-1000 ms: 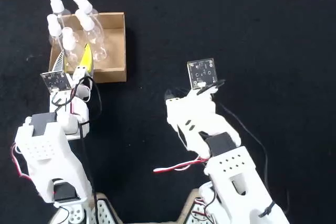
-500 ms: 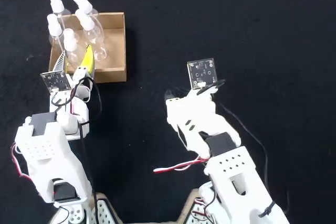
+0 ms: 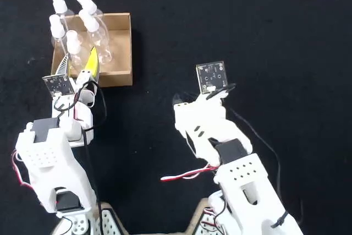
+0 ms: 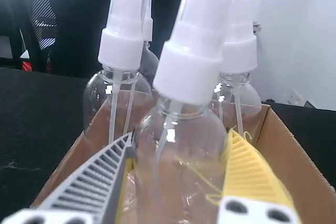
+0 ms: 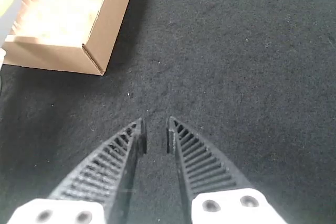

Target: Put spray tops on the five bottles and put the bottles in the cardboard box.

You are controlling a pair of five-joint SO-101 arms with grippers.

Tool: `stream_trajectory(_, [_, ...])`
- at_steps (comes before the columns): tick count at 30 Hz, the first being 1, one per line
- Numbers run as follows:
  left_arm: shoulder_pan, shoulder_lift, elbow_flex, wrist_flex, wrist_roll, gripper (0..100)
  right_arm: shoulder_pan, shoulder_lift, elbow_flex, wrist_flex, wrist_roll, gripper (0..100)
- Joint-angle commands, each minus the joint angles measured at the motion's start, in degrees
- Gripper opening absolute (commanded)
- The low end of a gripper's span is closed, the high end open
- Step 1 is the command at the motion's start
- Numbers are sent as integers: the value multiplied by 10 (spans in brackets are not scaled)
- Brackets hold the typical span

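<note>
We judge the task nearly complete: five clear plastic bottles with white spray tops (image 3: 88, 26) stand in the brown cardboard box (image 3: 122, 42), the left gripper (image 3: 80, 56) jaws open around the nearest bottle (image 4: 184, 161), the right gripper (image 5: 156, 129) jaws narrowly parted and empty; only backing away remains.

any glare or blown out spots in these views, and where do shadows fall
Right wrist view: the floor of the cardboard box is washed out nearly white, with shadow on the table along its outer wall. Left wrist view: glints on the nearest bottle, bright white wall behind. High view: even light, but the white arm parts are blown out.
</note>
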Motion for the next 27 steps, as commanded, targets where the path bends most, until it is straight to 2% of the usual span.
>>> stream_trajectory(1, [2,-4,-14,2,0,251,-8,-11,-8,-13,6,74])
stream_trajectory(27, [2,-4,-5,3,-11,262,-7,-11,-8,-13,6,74])
